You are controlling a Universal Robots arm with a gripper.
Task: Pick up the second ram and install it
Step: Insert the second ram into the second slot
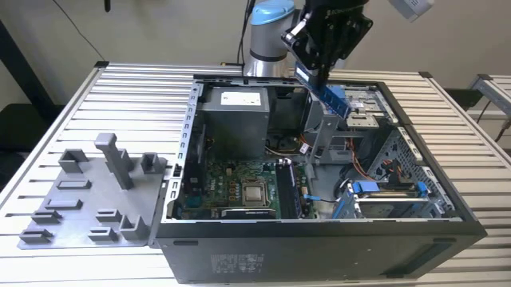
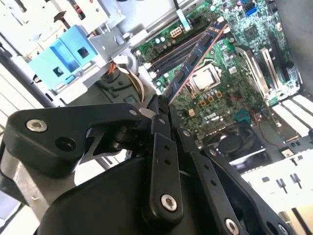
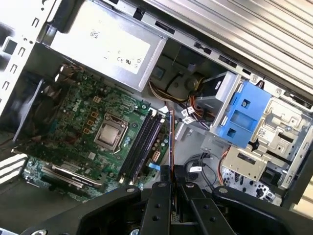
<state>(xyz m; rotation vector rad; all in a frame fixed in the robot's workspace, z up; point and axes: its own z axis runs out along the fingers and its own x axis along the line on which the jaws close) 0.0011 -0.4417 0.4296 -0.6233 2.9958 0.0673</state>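
Where the exterior view looked down on the slatted table [image 1: 119, 89], I logged the following. Item: my hand [image 1: 313, 74], pinched shut on the second ram [image 1: 336, 99] near its middle. The stick hung tilted above the open computer case [image 1: 319, 254], clear of the motherboard [image 1: 231, 188]. Item: grey plastic fixture [image 1: 88, 203] with upright posts, lying just beside the case at the exterior view's left.

Second wrist view. Item: my fingers [image 2: 159, 147] pressed together on the second ram [image 2: 196, 55]. The board ran away from the hand [image 2: 160, 111], across the memory slots [image 2: 178, 49] and past the processor socket [image 2: 204, 78], and was not seated in any slot. Item: blue drive bracket [image 2: 66, 56], well apart from the stick.

First wrist view. Item: second ram [image 3: 171, 139], edge-on, a thin line leaving my hand [image 3: 172, 175] alongside the memory slots [image 3: 144, 142]. Items inside the case: power supply [image 3: 105, 41], processor socket [image 3: 108, 135], blue drive bracket [image 3: 242, 112].
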